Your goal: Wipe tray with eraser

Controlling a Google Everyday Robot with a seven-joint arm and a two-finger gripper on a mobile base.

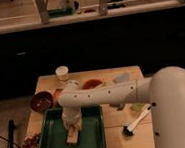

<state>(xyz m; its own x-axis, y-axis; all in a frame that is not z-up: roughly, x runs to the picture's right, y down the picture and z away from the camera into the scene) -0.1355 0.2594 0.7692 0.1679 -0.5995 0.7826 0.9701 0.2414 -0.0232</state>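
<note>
We find the robot's gripper (72,126) clasping the small tan rectangular eraser (72,138) down on the large dark green plastic tray (95,138), left of centre, holding still.

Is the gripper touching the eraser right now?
Touching. In the camera view the eraser juts straight out from beneath the gripper with no gap between them, inside the tray.

Wooden table (114,126), dark counter (82,44) behind
</note>
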